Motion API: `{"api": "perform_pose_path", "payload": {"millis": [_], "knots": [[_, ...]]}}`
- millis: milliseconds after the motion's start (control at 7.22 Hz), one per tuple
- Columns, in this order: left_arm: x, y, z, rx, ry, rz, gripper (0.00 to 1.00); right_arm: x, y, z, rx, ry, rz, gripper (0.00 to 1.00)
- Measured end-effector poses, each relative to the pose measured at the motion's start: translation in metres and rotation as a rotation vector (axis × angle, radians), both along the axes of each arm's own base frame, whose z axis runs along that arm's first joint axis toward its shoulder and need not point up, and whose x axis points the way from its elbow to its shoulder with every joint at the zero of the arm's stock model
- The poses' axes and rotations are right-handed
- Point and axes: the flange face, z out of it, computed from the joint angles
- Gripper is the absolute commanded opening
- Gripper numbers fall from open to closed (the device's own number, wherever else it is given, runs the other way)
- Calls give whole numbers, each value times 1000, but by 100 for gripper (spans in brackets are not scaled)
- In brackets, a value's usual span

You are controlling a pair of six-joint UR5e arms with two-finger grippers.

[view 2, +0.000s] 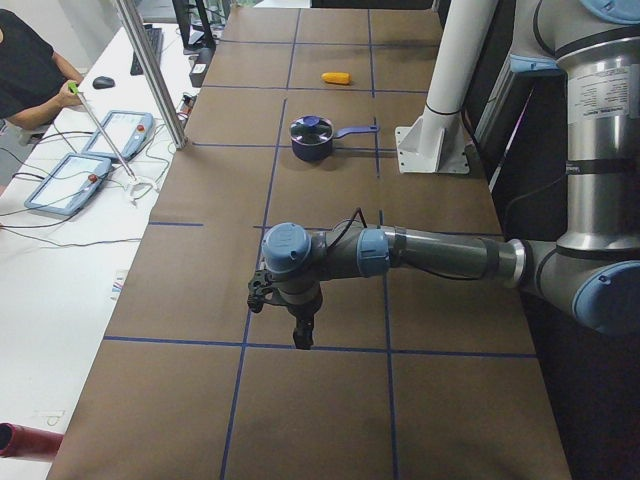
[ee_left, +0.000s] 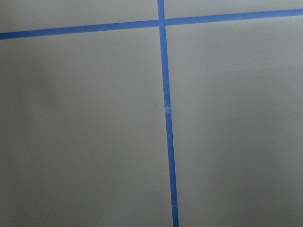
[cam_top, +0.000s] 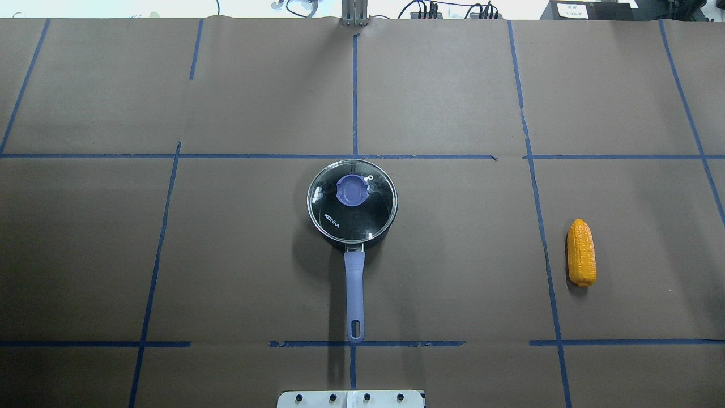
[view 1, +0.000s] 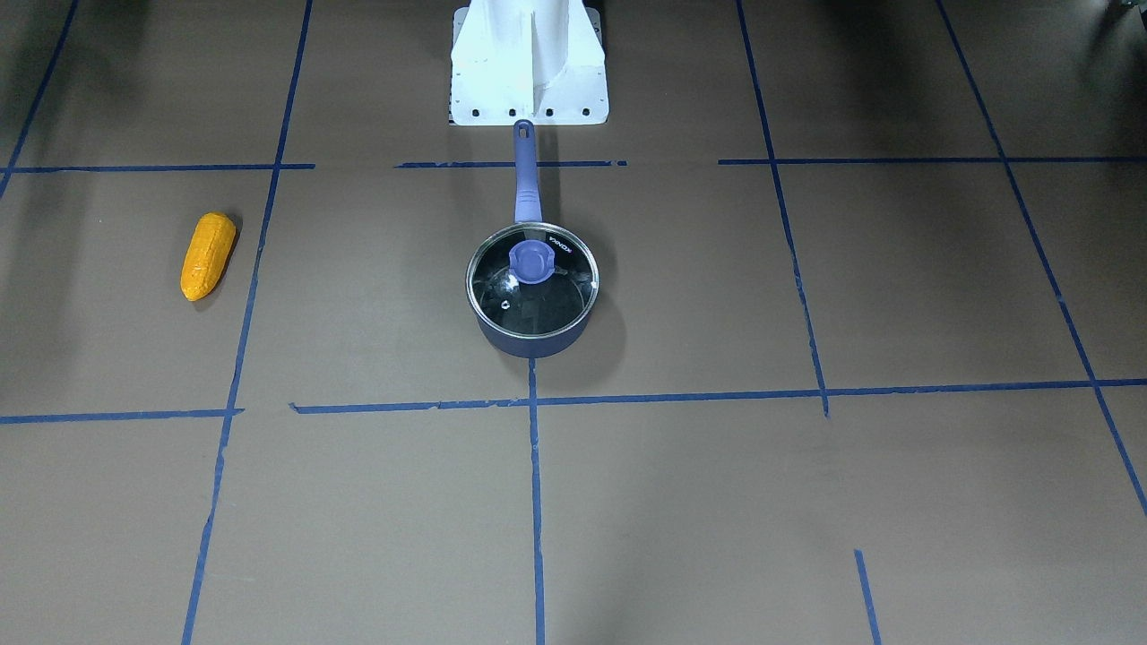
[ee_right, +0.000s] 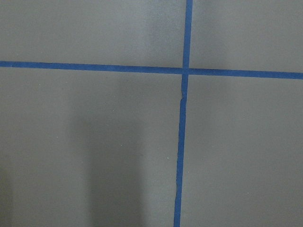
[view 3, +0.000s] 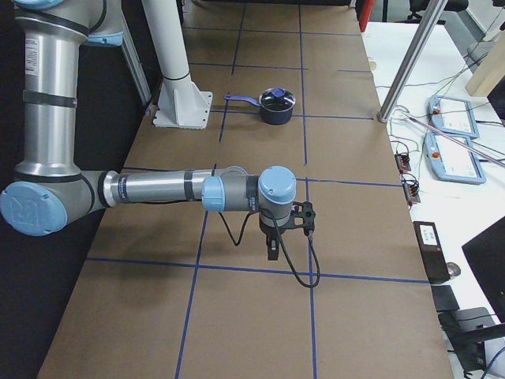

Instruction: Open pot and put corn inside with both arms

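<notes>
The pot (view 1: pixel 529 343) stands mid-table with its glass lid (view 1: pixel 532 285) on it, and its blue handle (cam_top: pixel 354 289) points toward the robot base. The corn (cam_top: pixel 581 253) lies on its side on the robot's right, well away from the pot; it also shows in the front-facing view (view 1: pixel 208 255). Neither gripper appears in the overhead or front-facing views. The left gripper (view 2: pixel 300 335) hangs over the table's left end, far from the pot (view 2: pixel 311 140). The right gripper (view 3: pixel 272 249) hangs over the right end. I cannot tell whether either is open or shut.
The table is covered in brown paper with a grid of blue tape (cam_top: pixel 354 96). The white robot base (view 1: pixel 529 63) stands just behind the pot handle's end. Both wrist views show only paper and tape. An operator and control pendants (view 2: pixel 70 180) are beside the table.
</notes>
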Motion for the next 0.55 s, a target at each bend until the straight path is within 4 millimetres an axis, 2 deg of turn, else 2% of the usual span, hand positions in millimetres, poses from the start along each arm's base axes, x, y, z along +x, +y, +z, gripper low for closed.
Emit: {"api": "perform_pose_path", "payload": {"millis": [554], "knots": [[0, 0, -7, 8, 0, -5, 100, 0, 0, 3, -8, 0, 1, 100]]}}
